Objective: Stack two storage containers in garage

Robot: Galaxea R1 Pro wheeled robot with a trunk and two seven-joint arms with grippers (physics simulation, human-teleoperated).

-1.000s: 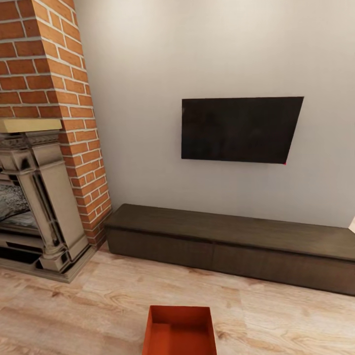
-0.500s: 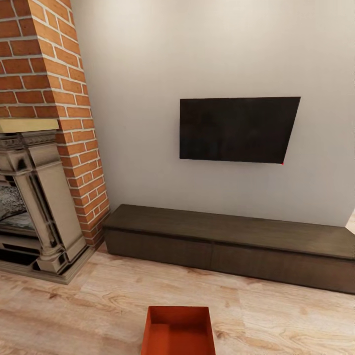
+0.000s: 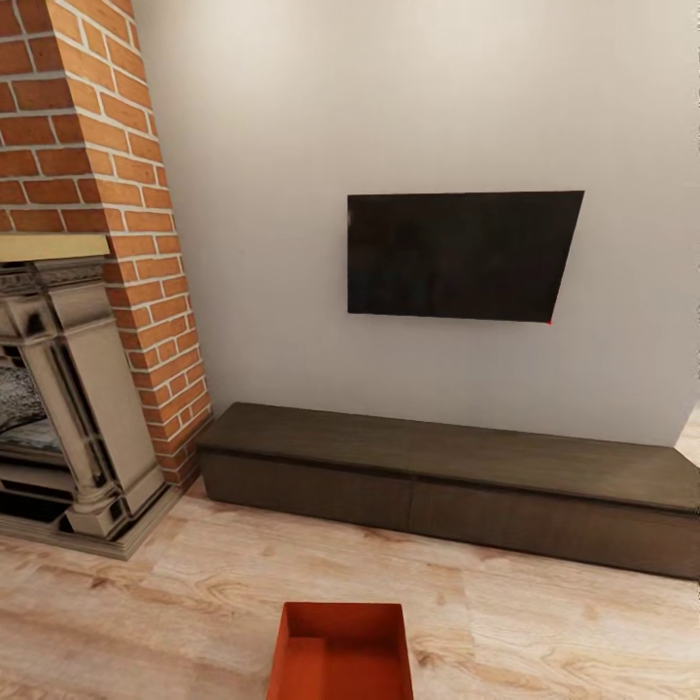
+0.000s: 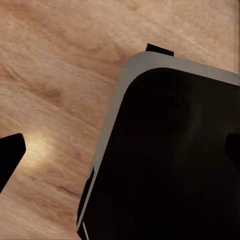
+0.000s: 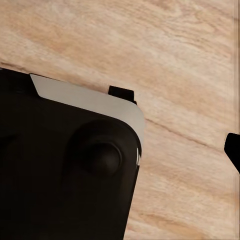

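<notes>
Shifted slightly leftward across the head view by the camera's own turning, one orange-red storage container (image 3: 340, 653) is seen resting on the living room's wood-plank floor (image 3: 544, 632) before the low dark cabinet (image 3: 447, 476), while neither gripper's state can be told.

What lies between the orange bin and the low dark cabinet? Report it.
In the head view, bare light wood-plank floor separates the storage container from the cabinet.

A glossy black base (image 4: 170, 165) with rounded corners carries a pale grey rim (image 5: 90, 102); a black fingertip (image 4: 9, 155) pokes in at nine o'clock.
</notes>
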